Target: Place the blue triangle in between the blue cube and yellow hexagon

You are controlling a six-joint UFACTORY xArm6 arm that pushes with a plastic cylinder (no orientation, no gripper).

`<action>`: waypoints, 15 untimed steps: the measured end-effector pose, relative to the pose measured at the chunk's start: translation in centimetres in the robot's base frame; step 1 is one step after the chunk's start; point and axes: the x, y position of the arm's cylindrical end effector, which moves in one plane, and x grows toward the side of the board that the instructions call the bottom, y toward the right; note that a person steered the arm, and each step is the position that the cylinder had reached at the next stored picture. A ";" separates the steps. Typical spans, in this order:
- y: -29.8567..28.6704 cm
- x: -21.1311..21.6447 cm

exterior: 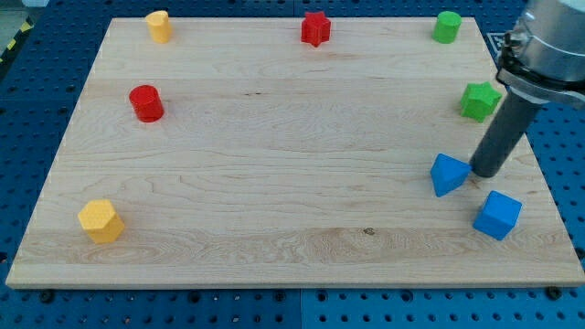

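Note:
The blue triangle (448, 173) lies on the wooden board (274, 183) at the view's right. My tip (482, 174) stands just to the right of it, touching or nearly touching its right side. The blue cube (497, 215) sits below and to the right of the triangle, near the board's right edge. The yellow hexagon (101, 220) lies far off at the view's bottom left. The dark rod rises from the tip toward the view's top right.
A red cylinder (145, 103) is at the left, a yellow block (159, 26) at top left, a red star (315, 28) at top centre, a green cylinder (447, 26) at top right, and a green star (479, 100) just above my tip.

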 end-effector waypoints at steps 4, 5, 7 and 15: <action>-7.2 0.5; -8.7 1.2; -3.9 1.5; -12.9 1.0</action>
